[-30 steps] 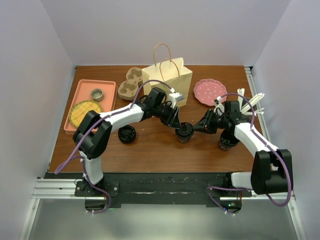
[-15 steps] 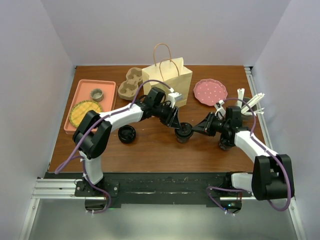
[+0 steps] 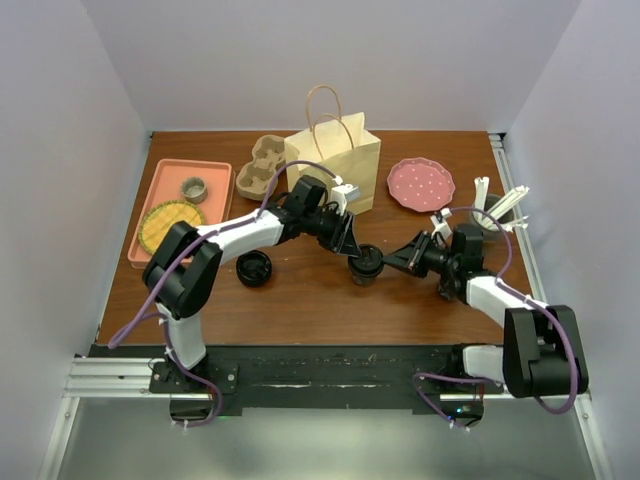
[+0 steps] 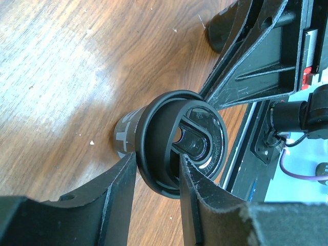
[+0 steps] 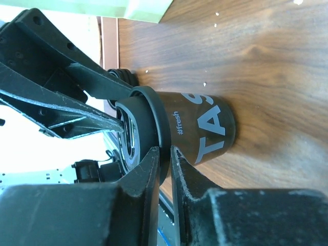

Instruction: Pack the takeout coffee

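1. Left gripper (image 4: 157, 171): part-closed, clamped on the rim of the lid (image 4: 197, 138) of the takeout coffee cup (image 3: 364, 268). One finger sits against the outside of the rim and the other lies over the lid top.
2. Right gripper (image 5: 165, 159): comes in from the opposite side. Its fingers are nearly together, nipping the lower edge of the same lid. One tip is on the lid side, the other against the cup wall just under it.
3. Takeout coffee cup: upright on the wooden surface (image 3: 300, 300), about the middle, between the two arms. It is black and tapered with pale lettering on the wall. "#fresh" is readable in the right wrist view. The lid is on and the sip hole shows.
4. Second black cup (image 3: 253, 268): stands to the left of the gripped one, apart from it, near the left forearm.
5. Third dark cup (image 3: 449, 290): mostly hidden under the right arm.
6. Brown paper bag (image 3: 335, 165): upright with its handles up, behind the gripped cup.
7. Pulp cup carrier (image 3: 258, 168): just left of the bag. Cannot tell whether they touch.
8. Pink tray (image 3: 195, 165): at the far left, holding a round yellow lattice disc (image 3: 170, 222) and a small grey tin (image 3: 194, 187).
9. Pink dotted plate (image 3: 420, 183): to the right of the bag. A holder of white utensils (image 3: 497, 205) stands at the right edge.
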{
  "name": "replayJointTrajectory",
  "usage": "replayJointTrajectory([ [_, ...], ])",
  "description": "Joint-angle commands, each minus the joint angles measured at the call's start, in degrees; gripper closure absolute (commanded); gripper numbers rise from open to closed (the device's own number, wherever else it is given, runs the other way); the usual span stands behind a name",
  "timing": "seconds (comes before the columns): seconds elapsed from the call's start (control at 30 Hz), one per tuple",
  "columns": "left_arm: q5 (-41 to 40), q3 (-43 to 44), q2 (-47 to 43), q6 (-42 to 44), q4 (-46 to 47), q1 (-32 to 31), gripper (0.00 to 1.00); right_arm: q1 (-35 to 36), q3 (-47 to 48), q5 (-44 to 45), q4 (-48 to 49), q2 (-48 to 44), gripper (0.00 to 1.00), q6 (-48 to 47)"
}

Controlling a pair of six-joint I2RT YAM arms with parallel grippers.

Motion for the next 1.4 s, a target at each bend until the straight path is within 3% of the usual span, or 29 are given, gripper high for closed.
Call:
replayJointTrajectory([
  [0.0, -18.12, -9.26, 9.26, 5.04, -17.26, -0.83, 0.72, 1.61, 1.06, 7.75, -9.47, 6.72, 0.82, -7.31],
  [0.2, -18.30, -12.68, 6.37, 1.44, -15.60, -0.83, 0.72, 1.61, 20.51, 9.86, -27.29, 5.94, 0.68, -12.15],
  [0.5, -19.09, -13.65, 5.57, 0.38, -15.06, -0.74, 0.72, 1.52, 21.50, 9.87, -39.36, -1.62, 0.66, -13.65],
  [0.73, -19.18, -13.92, 5.57, 0.38, -14.97, -0.74, 0.72, 1.70, 16.49, 7.40, -38.32, -7.42, 0.66, -9.96],
  [1.37, -19.27, -14.09, 5.92, -0.41, -14.71, -1.27, 0.72, 5.65, 10.33, 4.59, -26.36, -5.76, 0.66, -2.75],
])
